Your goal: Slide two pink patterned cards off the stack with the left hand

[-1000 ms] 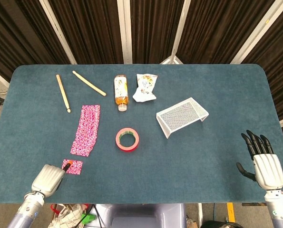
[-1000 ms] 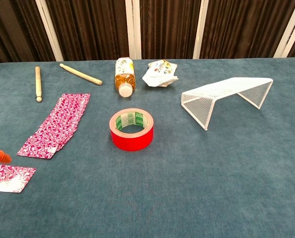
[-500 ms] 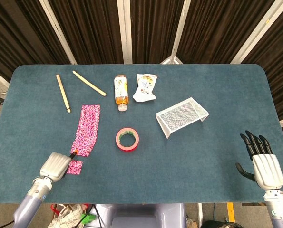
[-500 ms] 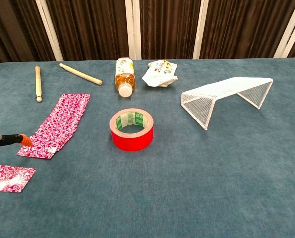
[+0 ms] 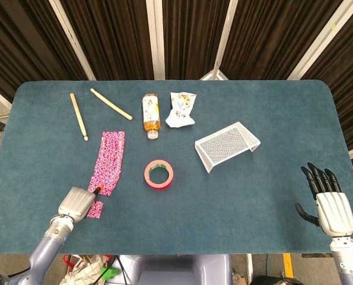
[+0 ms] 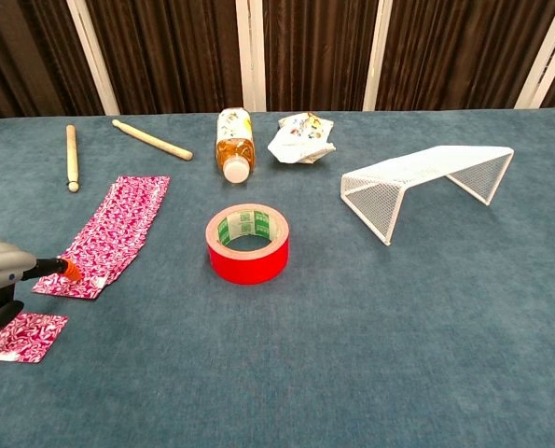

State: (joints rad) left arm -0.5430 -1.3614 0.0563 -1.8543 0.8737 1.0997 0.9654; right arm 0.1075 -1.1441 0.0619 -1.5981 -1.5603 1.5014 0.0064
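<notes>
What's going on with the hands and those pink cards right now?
Left hand with its orange fingertip at the near end of the card stack. One card already off, beside the hand. Right hand open, idle. Nothing blocking.

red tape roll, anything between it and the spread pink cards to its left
Nothing: between the red tape roll and the spread pink cards there is only bare blue table, clear in both the chest and head views.

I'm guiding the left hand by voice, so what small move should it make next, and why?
Probably press the left hand's orange fingertip down onto the fanned stack of pink patterned cards and drag toward the table edge. Only one separated pink patterned card lies apart, so a second is needed.
</notes>
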